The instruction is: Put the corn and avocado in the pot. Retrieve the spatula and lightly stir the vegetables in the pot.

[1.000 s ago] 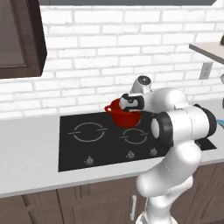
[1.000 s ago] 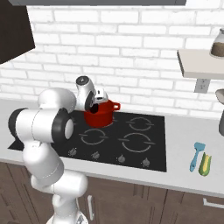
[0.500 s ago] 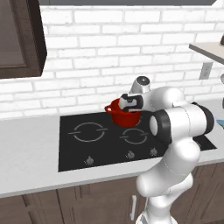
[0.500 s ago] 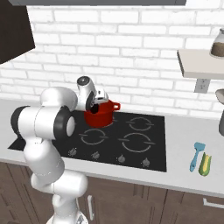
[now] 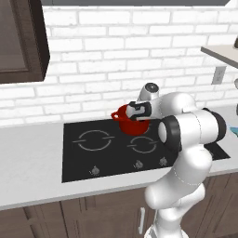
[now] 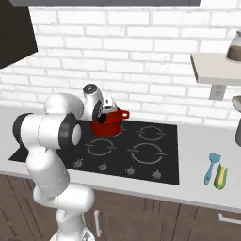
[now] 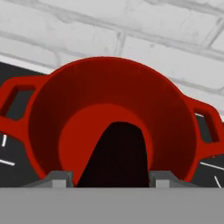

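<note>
The fingers [image 7: 111, 180] grasp the small, hard, slippery avocado [image 7: 116, 153] at its sides over the pot [image 7: 48, 109].

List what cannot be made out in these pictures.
Hand view: the avocado is cut off at the bottom edge and hides part of the floor of the pot.
Left base view: the gripper hides the pot's inside.
Right base view: the corn is too small to show kernels.

White brick wall [image 5: 116, 56] behind a black five-burner cooktop [image 6: 136, 150] set in a pale grey counter [image 5: 32, 172]. Dark wood cabinets [image 5: 74, 216] below the cooktop, dark upper cabinet [image 5: 21, 42] above-left, pale shelf [image 6: 214, 68] above-right, outlet [image 6: 216, 92] under the shelf.
</note>
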You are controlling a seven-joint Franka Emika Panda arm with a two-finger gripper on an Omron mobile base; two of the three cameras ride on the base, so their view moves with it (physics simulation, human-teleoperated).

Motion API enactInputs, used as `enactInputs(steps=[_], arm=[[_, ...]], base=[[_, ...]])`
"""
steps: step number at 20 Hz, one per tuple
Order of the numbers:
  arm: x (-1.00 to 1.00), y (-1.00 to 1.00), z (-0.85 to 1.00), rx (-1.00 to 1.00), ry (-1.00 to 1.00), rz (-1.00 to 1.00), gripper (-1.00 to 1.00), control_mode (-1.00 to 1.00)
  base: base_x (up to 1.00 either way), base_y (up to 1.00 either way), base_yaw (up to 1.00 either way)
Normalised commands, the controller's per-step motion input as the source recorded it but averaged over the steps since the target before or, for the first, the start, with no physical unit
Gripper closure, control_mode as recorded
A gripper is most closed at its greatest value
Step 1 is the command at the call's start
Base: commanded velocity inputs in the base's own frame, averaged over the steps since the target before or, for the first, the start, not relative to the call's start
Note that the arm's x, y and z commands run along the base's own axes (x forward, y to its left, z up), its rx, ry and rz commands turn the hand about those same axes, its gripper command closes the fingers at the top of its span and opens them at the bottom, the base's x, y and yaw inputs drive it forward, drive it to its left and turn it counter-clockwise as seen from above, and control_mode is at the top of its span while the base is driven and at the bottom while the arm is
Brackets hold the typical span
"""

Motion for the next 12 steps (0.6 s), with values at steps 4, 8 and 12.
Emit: enactInputs(steps=[4, 8, 12], arm=[[0.03, 0.00, -0.08, 0.00, 0.00, 0.00, 1.00, -1.00], [0.15, 0.00, -0.03, 0.00, 0.00, 0.00, 1.00, -1.00], [0.28, 0.00, -0.02, 0.00, 0.00, 0.00, 1.00, -1.00]], base=[[0.00, 0.00, 0.00], [0.00, 0.00, 0.00], [0.00, 0.00, 0.00]])
